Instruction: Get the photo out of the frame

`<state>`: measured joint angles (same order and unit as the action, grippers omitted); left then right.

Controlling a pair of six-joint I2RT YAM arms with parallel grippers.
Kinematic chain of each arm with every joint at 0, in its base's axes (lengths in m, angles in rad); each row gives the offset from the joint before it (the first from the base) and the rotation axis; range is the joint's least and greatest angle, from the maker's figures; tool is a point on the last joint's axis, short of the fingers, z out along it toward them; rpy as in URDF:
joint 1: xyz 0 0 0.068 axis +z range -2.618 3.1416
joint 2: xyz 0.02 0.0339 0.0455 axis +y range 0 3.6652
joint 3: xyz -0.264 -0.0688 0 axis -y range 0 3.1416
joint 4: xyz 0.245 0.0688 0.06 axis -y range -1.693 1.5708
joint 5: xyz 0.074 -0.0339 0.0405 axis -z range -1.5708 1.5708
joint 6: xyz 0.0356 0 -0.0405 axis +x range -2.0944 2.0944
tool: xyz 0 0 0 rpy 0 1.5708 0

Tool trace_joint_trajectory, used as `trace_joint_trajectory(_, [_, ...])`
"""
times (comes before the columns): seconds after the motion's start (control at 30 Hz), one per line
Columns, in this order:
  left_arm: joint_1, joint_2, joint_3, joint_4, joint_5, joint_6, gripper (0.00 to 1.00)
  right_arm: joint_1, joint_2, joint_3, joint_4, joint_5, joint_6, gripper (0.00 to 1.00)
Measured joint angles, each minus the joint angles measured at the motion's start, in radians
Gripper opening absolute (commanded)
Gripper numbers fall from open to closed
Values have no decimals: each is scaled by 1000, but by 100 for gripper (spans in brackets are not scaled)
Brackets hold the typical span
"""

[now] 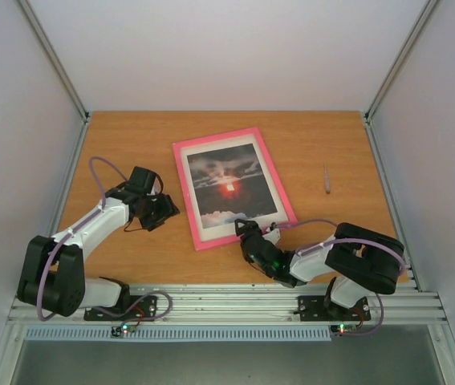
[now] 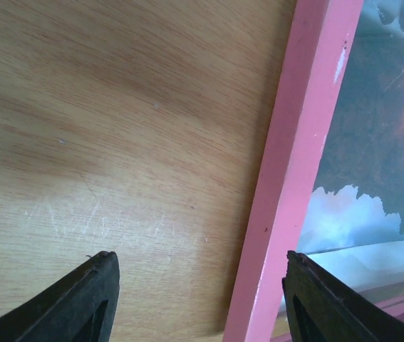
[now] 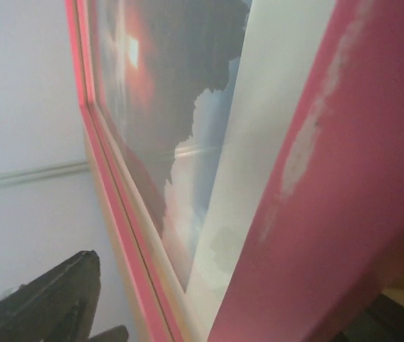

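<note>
The pink frame [image 1: 182, 186] lies face up in the middle of the table with the sunset photo [image 1: 229, 186] inside it behind a white border. My left gripper [image 1: 163, 210] sits at the frame's left side. It is open, and the pink rail [image 2: 301, 157] runs between its fingers [image 2: 95, 299], with the photo [image 2: 380, 142] beyond. My right gripper [image 1: 251, 233] is at the frame's near edge. Its jaws stand open on either side of the pink rail [image 3: 344, 178], one dark finger [image 3: 52, 299] clear of it. The photo [image 3: 180, 85] shows close up.
A thin small stick [image 1: 327, 180] lies on the wooden table [image 1: 131, 144] to the right of the frame. White walls enclose the table on three sides. Metal rails [image 1: 227, 298] carry the arm bases at the near edge.
</note>
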<state>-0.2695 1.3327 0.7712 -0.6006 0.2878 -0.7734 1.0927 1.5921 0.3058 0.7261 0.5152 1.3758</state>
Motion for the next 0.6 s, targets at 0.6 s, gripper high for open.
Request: trace_joint_trajectory(0.6, [0, -6, 1, -1, -29, -5, 64, 0, -370, 74, -700, -188, 61, 98])
